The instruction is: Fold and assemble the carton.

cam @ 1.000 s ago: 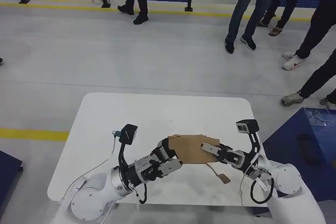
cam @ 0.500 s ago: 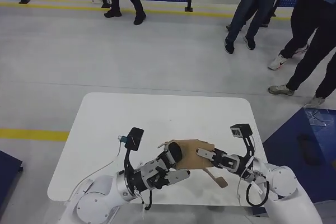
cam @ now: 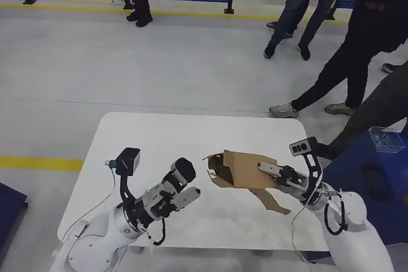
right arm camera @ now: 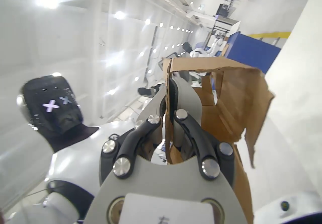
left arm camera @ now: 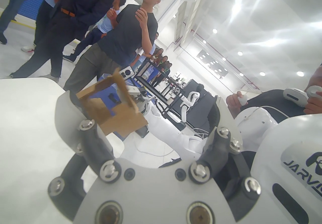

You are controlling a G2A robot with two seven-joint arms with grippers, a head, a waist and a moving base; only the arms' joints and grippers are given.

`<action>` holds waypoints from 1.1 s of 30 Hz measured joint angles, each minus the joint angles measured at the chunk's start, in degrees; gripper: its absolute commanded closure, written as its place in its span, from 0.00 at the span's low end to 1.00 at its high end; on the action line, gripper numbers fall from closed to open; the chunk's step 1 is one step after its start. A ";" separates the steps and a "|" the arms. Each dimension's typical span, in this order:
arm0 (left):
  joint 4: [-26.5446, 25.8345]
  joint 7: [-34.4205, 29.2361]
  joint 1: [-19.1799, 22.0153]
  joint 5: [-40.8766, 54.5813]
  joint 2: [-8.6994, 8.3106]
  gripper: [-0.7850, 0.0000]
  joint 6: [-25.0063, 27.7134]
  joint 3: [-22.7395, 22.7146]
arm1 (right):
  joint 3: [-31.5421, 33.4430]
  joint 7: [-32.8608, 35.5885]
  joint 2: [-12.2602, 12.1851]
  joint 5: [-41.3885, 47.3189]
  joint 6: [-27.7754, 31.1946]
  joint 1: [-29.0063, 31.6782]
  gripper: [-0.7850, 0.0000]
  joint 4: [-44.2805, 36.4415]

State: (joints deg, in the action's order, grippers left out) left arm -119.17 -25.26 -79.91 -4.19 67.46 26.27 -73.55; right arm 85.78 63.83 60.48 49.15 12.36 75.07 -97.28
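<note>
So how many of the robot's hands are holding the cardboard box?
1. The right gripper is pinching one wall of the carton. The left gripper is open over the table, off to the side and not touching the carton.

The carton [cam: 241,168] was plain brown, the table [cam: 156,136] white, and the floor [cam: 122,61] pale grey with a yellow stripe [cam: 34,163].
</note>
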 measured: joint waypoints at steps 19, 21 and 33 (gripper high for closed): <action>9.17 -6.00 6.09 -1.82 0.32 0.00 -11.85 4.97 | 0.68 4.94 -0.05 1.89 -1.17 1.67 1.00 -2.23; 9.72 -5.93 6.70 -2.14 0.44 0.00 -12.42 5.74 | 0.73 4.98 -0.05 1.80 -1.11 1.93 1.00 -2.47; 14.17 -5.72 9.04 -1.55 1.00 0.00 -13.04 8.66 | 1.84 4.81 -0.05 2.66 -1.31 2.55 1.00 -3.75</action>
State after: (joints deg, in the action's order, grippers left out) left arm -105.00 -30.98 -70.87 -5.74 68.46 13.23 -64.89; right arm 87.62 68.64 60.44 51.81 11.05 77.62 -101.03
